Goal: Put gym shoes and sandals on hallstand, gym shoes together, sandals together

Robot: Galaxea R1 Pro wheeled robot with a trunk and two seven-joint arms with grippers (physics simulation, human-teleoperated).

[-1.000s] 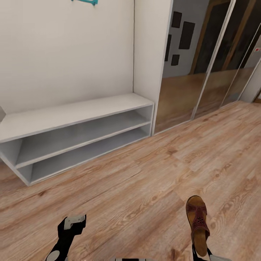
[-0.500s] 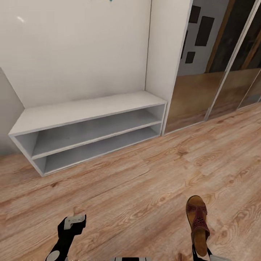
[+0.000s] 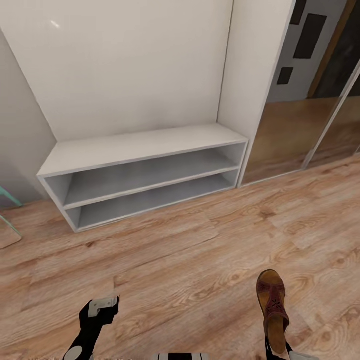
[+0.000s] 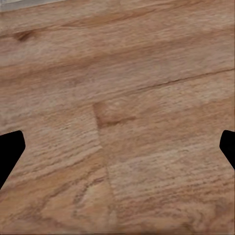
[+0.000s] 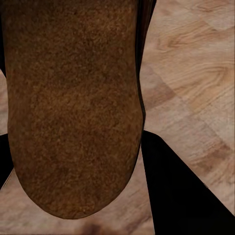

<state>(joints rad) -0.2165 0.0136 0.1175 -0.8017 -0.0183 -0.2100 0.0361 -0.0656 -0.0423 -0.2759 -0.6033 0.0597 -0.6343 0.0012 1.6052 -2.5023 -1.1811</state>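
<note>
The pale grey-white low bench unit with two open tiers stands against the white wall in the centre of the head view, its flat top and both tiers bare. To its right, a tall mirrored sliding-door panel reflects the floor. The light brown wood-plank corridor floor covers the lower half of the frame.

The right gripper sits at the lower right edge of the head view, clamped on the heel end of a brown leather sandal with a tan-brown footbed. The sandal points away from the robot, toe up-frame, held above the floor and well apart from the bench unit. In the right wrist view the sandal's footbed lies between the dark fingers.

The left gripper hangs at the lower left of the head view, holding nothing. In the left wrist view its dark fingertips stand wide apart over bare planks.
</note>
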